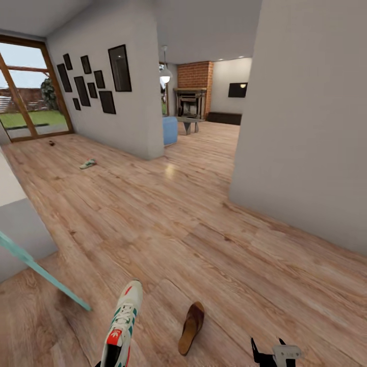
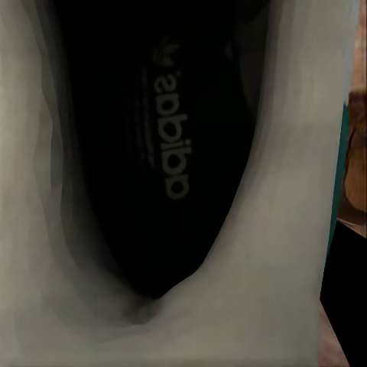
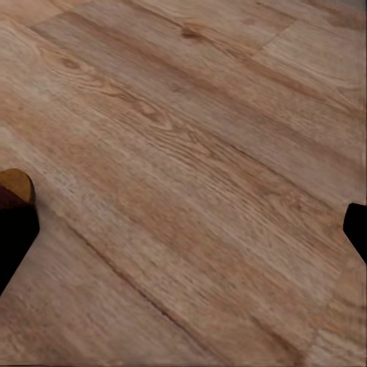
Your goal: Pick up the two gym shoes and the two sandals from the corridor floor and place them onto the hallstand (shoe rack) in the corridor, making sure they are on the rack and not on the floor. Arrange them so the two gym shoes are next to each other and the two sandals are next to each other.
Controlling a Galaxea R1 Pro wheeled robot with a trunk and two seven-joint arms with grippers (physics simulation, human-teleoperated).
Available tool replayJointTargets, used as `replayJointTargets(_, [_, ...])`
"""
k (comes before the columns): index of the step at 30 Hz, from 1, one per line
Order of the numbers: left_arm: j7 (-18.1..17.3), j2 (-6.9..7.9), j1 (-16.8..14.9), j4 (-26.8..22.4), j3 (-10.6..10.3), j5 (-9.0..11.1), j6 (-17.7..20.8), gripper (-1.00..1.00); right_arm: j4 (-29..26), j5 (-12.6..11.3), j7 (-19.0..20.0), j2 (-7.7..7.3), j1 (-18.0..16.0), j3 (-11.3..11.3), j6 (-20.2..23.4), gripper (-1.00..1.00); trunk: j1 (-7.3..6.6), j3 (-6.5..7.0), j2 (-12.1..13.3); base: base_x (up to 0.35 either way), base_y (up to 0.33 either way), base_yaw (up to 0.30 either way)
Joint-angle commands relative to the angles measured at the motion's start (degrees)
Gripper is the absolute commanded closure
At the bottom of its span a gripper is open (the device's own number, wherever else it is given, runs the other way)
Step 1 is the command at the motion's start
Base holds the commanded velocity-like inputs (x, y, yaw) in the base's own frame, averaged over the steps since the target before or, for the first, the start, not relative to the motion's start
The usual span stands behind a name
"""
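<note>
Floor: light wood-plank corridor floor (image 1: 193, 224), grain visible, planks running diagonally in the head view. Grey wall (image 1: 311, 127) on the right, another grey wall (image 1: 122, 117) with dark picture frames (image 1: 120, 67) on the left. Glazed door (image 1: 30, 92) far left looks onto grass. Past the corridor there's a brick fireplace (image 1: 192, 99) and a blue seat (image 1: 170, 130). A teal bar (image 1: 46, 278) crosses the lower-left of the head view.

Near gym shoe (image 1: 121, 329): at the bottom edge of the head view, long axis roughly straight away from the robot, toe pointing forward. Left wrist view looks directly into its dark insole (image 2: 164, 138), with white shoe lining around it. I can't tell whether the left gripper is apart or clamped.

Near sandal (image 1: 191, 328): flat on the floor just right of that shoe, not touching it. Long axis slightly tilted, far end leaning right.

Second gym shoe (image 1: 87, 163): far off on the floor near the picture wall, lying crosswise. Too small to tell which way the toe points. Small brown item (image 1: 51, 143) by the glazed door, probably the other sandal; can't confirm.

Right gripper (image 1: 270, 351): at the bottom edge right of the sandal, fingers apart, nothing between them. Right wrist view shows bare planks with dark fingertips (image 3: 15, 237) at both sides.
</note>
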Motion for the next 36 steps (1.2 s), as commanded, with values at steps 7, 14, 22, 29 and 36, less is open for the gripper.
replayJointTargets(7, [0.1,0.05,0.0,0.0,-0.2,-0.1,-0.2,1.0,0.1,0.4,-0.1,0.01,0.0,-0.4,-0.2,-1.0,-0.01,-0.23,0.0,0.0,0.0,-0.271])
replayJointTargets(14, [0.1,0.08,0.0,0.0,-0.2,-0.1,-0.2,1.0,0.1,0.4,-0.1,0.01,0.0,-0.4,-0.2,-1.0,-0.01,-0.4,0.0,0.0,0.0,-0.271])
replayJointTargets(22, [0.1,0.11,0.0,0.0,-0.2,-0.1,-0.2,1.0,0.1,0.4,-0.1,0.01,0.0,-0.4,-0.2,-1.0,-0.01,-0.61,0.0,0.0,0.0,-0.271])
replayJointTargets(29, [0.1,0.12,0.0,0.0,-0.2,-0.1,-0.2,1.0,0.1,0.4,-0.1,0.01,0.0,-0.4,-0.2,-1.0,-0.01,-0.79,0.0,0.0,0.051,-0.271])
replayJointTargets(36, [0.1,0.08,0.0,0.0,-0.2,0.0,-0.2,1.0,0.0,0.4,-0.1,0.01,0.0,-0.4,-0.2,-1.0,-0.01,-0.96,0.0,0.0,0.257,-0.271])
